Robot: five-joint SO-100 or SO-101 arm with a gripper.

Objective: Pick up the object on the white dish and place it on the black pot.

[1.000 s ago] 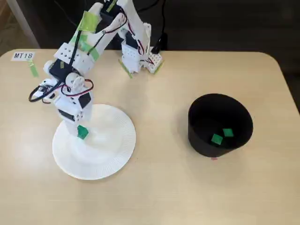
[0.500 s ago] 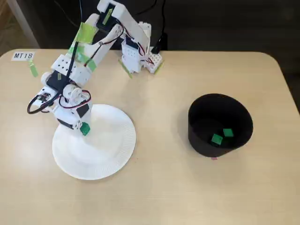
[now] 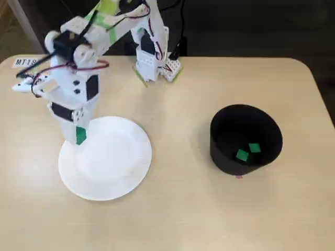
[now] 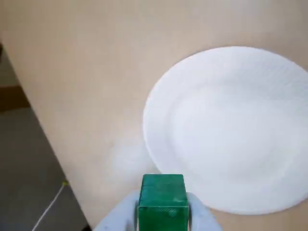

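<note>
My gripper [image 3: 78,137] is shut on a small bright green cube [image 3: 80,135] and holds it over the upper left rim of the white paper plate [image 3: 112,162]. In the wrist view the cube [image 4: 162,199] sits clamped between the pale fingers [image 4: 199,216] at the bottom edge, above the table and the plate [image 4: 231,130], which is bare. The black pot [image 3: 225,146] stands at the right of the table in the fixed view, with two green cubes [image 3: 242,155] lying on its floor.
The arm's white base [image 3: 152,65] stands at the table's back edge, with cables behind it. A white label [image 3: 23,62] lies at the back left corner. In the wrist view the table's left edge [image 4: 43,134] drops to a dark floor.
</note>
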